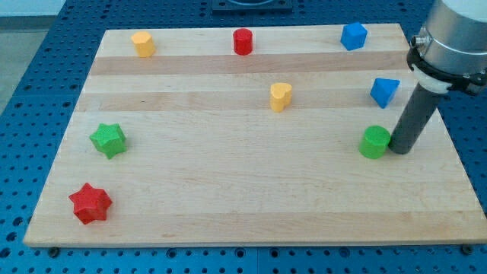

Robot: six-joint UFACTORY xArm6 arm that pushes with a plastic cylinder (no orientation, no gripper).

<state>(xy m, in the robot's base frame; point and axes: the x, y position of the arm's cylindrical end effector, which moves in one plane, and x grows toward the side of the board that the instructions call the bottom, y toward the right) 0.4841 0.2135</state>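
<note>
My tip (400, 150) rests on the wooden board (243, 198) near the view's right edge, touching or almost touching the right side of a green cylinder-like block (374, 142). Above it lies a blue triangular block (384, 91). Further up, near the view's top right, sits a blue cube-like block (353, 36). A yellow heart-shaped block (281, 97) is in the middle, left of the tip.
A red cylinder (243, 41) and a yellow block (142, 43) stand along the view's top. A green star (108, 140) and a red star (90, 202) lie at the view's left. A blue perforated table (23, 91) surrounds the board.
</note>
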